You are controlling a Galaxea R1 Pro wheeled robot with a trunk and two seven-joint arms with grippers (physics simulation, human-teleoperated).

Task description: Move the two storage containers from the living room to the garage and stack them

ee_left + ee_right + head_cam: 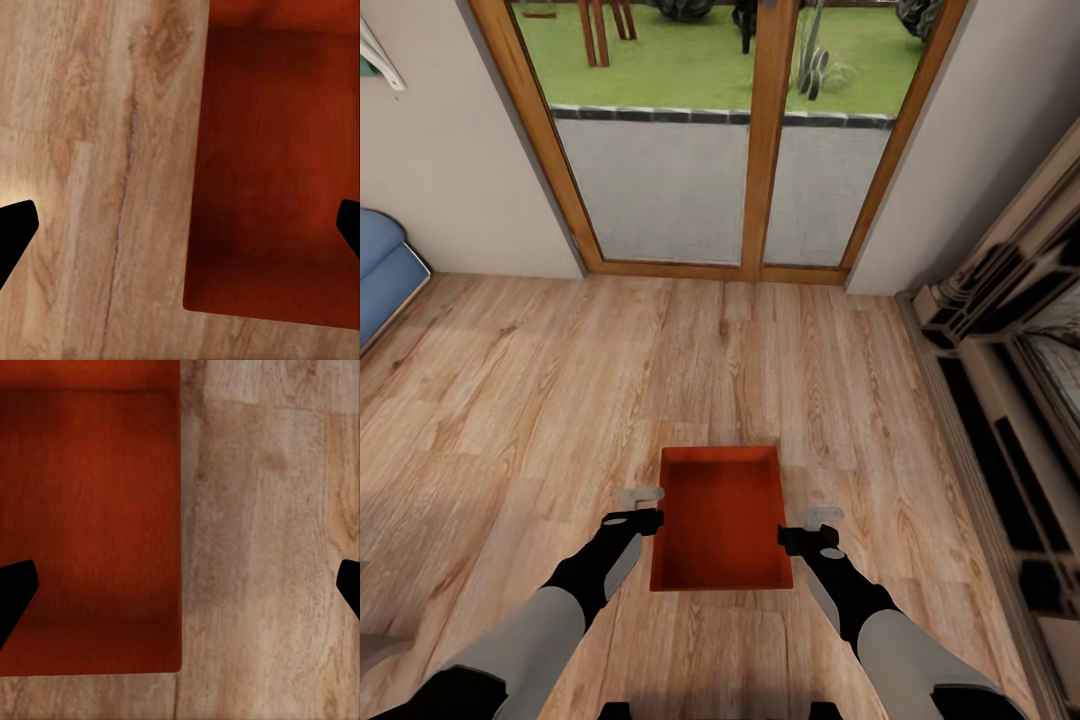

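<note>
One red-orange open-top storage container (722, 518) rests on the light wood plank floor (510, 420) of the living room, just ahead of me. My left gripper (643, 508) hovers open over its left long wall, and my right gripper (812, 528) hovers open over its right long wall. In the left wrist view the gripper (180, 225) has its dark fingertips (15, 232) spread wide, straddling the wall of the bin (277, 172). The right wrist view shows the same for the right gripper (180, 585) over the bin (90, 525). Nothing is held. The second container and the garage are out of view.
Wood-framed glass doors (700, 140) stand straight ahead, with beige walls on either side. A blue sofa (385, 270) sits at the left edge. The dark fireplace (1010, 380) runs along the right. Open plank floor lies between the bin and the doors.
</note>
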